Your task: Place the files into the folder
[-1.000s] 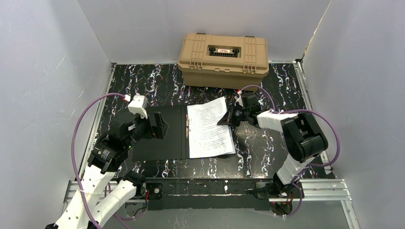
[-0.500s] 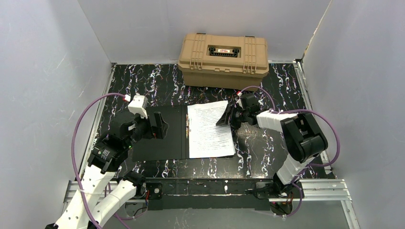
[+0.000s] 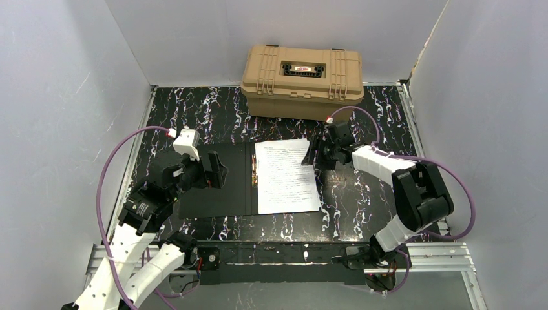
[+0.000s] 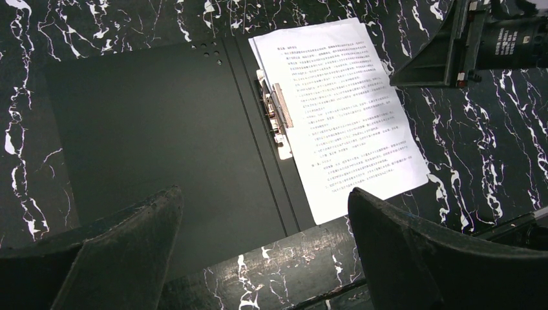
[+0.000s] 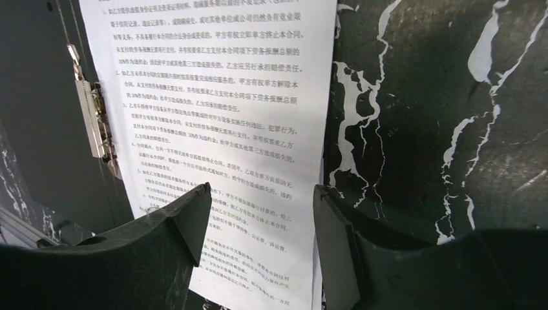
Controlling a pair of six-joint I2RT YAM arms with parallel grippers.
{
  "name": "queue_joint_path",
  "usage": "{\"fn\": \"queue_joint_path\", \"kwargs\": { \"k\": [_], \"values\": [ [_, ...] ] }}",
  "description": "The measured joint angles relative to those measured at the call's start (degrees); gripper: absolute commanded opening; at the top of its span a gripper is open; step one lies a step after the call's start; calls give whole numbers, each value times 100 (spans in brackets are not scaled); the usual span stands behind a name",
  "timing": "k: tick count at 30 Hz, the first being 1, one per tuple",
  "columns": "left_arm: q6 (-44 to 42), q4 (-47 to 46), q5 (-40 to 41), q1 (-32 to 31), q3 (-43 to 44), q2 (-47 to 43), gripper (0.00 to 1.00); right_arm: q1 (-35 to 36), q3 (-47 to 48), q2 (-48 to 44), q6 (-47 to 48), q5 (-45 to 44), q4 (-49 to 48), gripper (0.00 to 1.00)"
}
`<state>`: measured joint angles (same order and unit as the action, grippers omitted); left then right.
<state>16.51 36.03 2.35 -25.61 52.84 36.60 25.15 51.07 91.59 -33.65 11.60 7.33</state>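
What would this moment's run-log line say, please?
black-lined flat folder: open | white printed paper sheets: on its right half | left gripper: open | right gripper: open

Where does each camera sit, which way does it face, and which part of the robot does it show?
Top external: above and behind the robot, looking down on the table, folder, files and tan case; left arm and right arm show.
Left wrist: over the folder's left half, facing the files; left gripper shows, open.
Right wrist: low over the files' right edge; right gripper shows, open.
Shared: both wrist views see the files and the folder's clip.
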Motion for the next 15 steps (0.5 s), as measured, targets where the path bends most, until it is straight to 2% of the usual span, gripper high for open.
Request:
{"fn": "queue_joint_path", "kwargs": {
  "k": [5,15],
  "values": [
    [0,0,0,0,0,-28,98,192,299,-216,195,-361,328,68],
    [17,2,-70,0,0,-44,98,894,682,-240,83,-507,321,63]
  ]
}}
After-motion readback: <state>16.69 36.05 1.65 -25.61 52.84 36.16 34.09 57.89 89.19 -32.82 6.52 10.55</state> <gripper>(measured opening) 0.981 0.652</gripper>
